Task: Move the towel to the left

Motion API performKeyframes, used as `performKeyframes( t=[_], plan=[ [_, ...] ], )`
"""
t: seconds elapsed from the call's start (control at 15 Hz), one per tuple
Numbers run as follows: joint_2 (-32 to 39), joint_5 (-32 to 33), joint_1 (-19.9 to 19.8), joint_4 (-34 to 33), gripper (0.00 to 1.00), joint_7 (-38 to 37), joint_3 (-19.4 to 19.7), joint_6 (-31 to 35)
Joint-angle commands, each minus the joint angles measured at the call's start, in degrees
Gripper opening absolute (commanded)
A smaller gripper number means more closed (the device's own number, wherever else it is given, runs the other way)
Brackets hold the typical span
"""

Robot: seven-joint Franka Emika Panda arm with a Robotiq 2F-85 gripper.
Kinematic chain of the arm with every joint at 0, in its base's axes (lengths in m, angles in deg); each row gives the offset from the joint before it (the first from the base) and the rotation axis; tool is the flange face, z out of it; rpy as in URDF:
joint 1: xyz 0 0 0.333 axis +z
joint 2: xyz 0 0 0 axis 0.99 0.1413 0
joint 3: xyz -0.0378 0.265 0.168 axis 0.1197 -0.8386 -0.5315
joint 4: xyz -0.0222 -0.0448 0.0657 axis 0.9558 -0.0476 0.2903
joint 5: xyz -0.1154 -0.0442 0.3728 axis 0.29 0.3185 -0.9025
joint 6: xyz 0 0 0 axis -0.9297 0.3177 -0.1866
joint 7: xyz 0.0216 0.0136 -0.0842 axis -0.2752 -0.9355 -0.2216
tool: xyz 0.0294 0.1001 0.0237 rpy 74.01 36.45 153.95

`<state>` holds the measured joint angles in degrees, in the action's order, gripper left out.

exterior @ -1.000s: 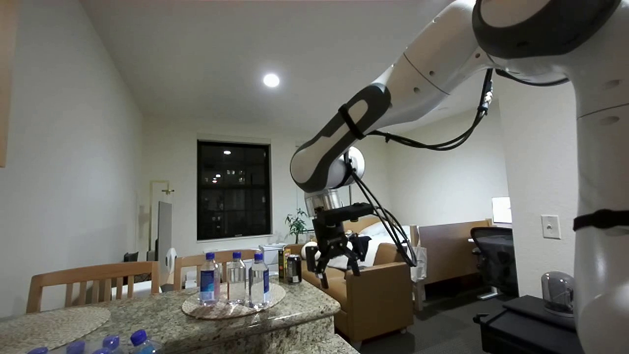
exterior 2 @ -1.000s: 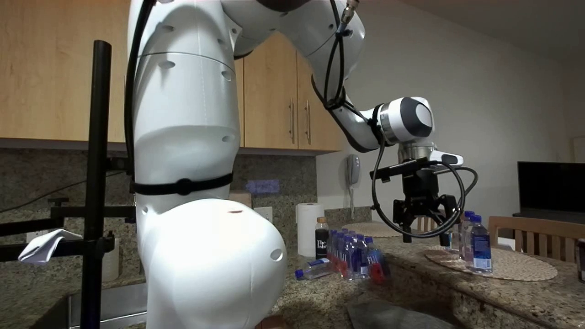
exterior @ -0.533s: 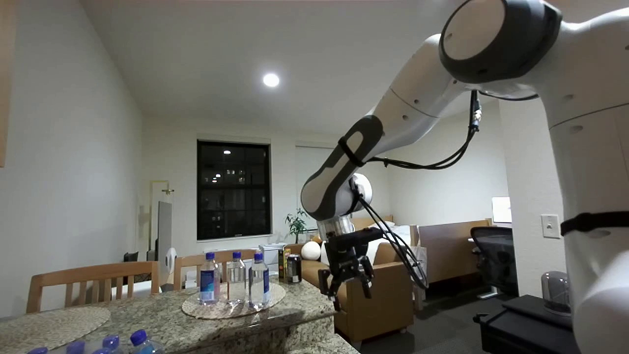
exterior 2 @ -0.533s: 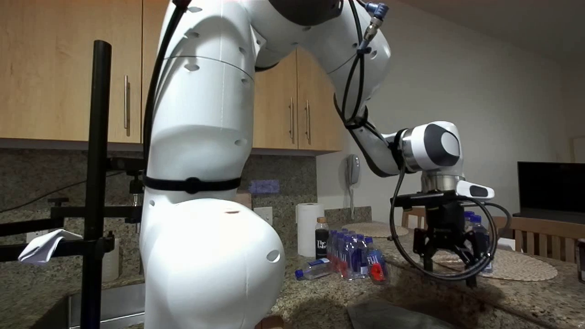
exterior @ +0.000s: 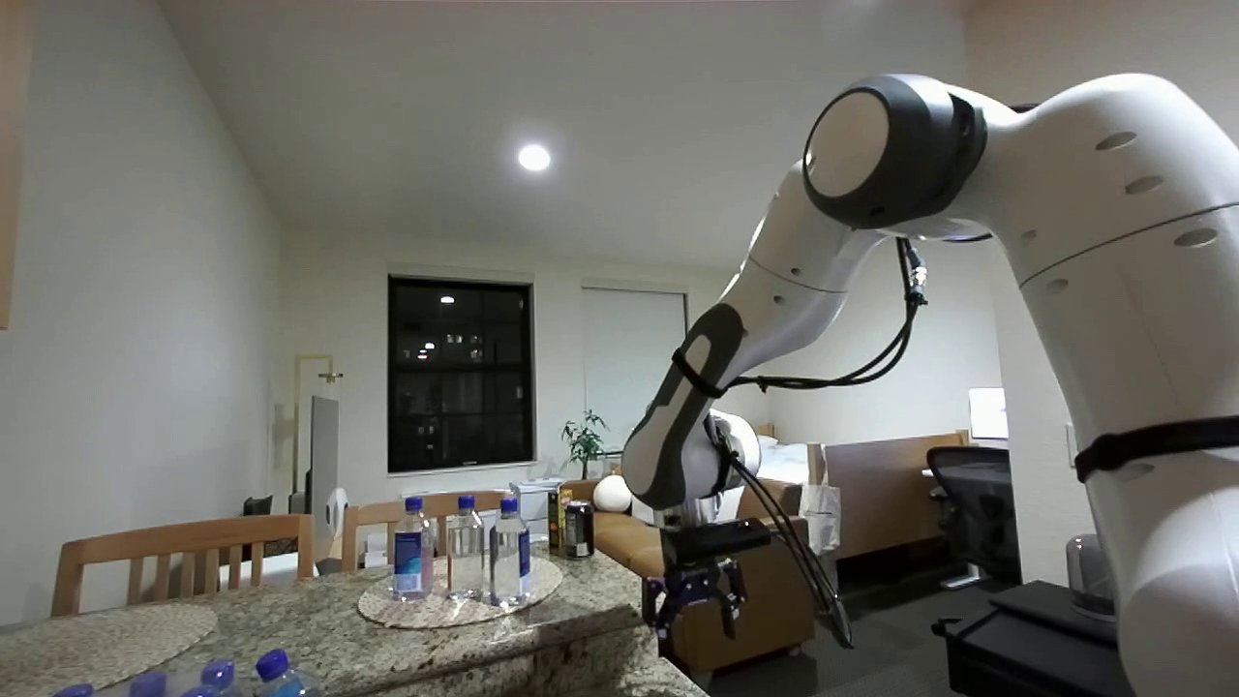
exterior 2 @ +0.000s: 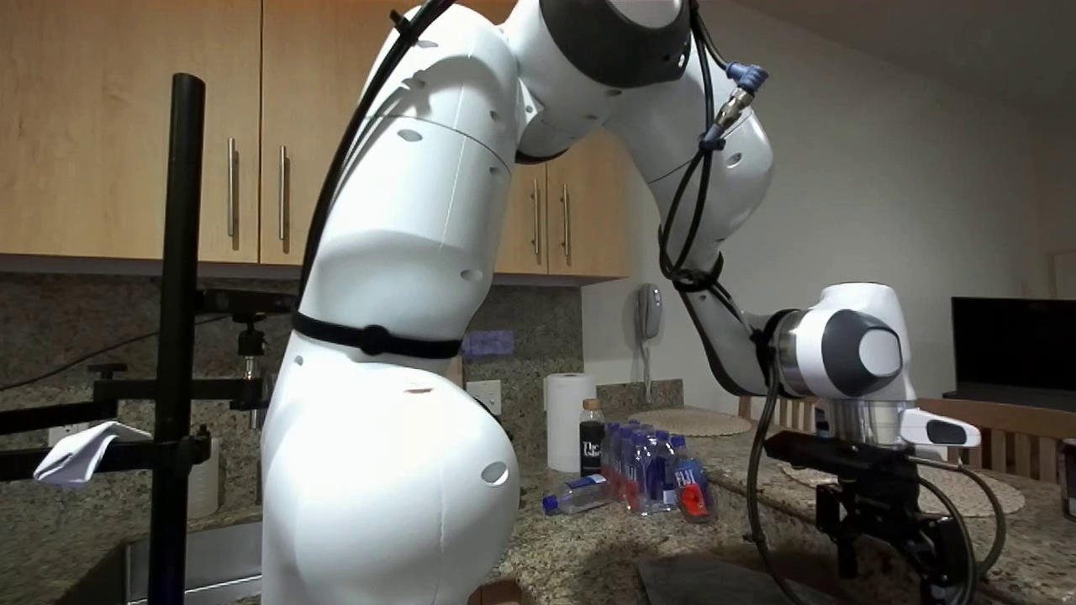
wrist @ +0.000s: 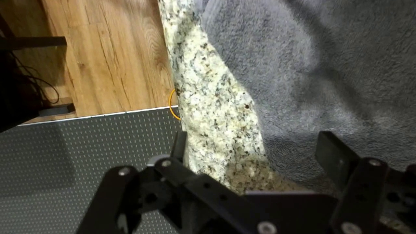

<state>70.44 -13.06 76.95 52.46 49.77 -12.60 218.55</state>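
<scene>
The towel (wrist: 292,81) is grey and fluffy. It lies with some folds on a granite counter (wrist: 217,107) and fills the right of the wrist view. In an exterior view a grey flat part of the towel (exterior 2: 714,580) shows at the bottom edge, on the lower counter. My gripper (wrist: 253,146) is open with nothing between its fingers. Its right finger is over the towel and its left finger over the counter's edge. In both exterior views the gripper (exterior: 689,624) (exterior 2: 887,576) points down, low beside the raised bar counter. The towel is hidden in an exterior view.
Three water bottles (exterior: 465,552) stand on a round mat on the raised bar (exterior: 600,600), with a can (exterior: 579,530) nearby. Several more bottles (exterior 2: 647,470), a dark bottle (exterior 2: 592,437) and a paper towel roll (exterior 2: 568,420) stand on the lower counter.
The arm has reached forward and come down. The gripper has dropped from above the bar's level to low beside it, and stays open. Bottles and towel have not visibly moved.
</scene>
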Motion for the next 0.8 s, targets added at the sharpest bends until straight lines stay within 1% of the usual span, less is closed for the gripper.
performKeyframes(
  t=[0.0,0.27,0.33,0.53,0.73],
  plan=[
    [0.12,-0.05,0.17,-0.08,1.0,0.08,0.24,-0.02],
    [0.32,-0.47,-0.05,0.44,1.0,0.67,0.16,0.29],
    [1.28,-2.54,-0.87,0.5,1.0,3.44,-0.38,-0.72],
    [3.22,-5.48,-1.78,0.88,1.0,6.88,-0.71,-1.51],
    [5.41,-7.8,-2.39,1.42,1.0,10.69,-1.4,1.07]
  ],
)
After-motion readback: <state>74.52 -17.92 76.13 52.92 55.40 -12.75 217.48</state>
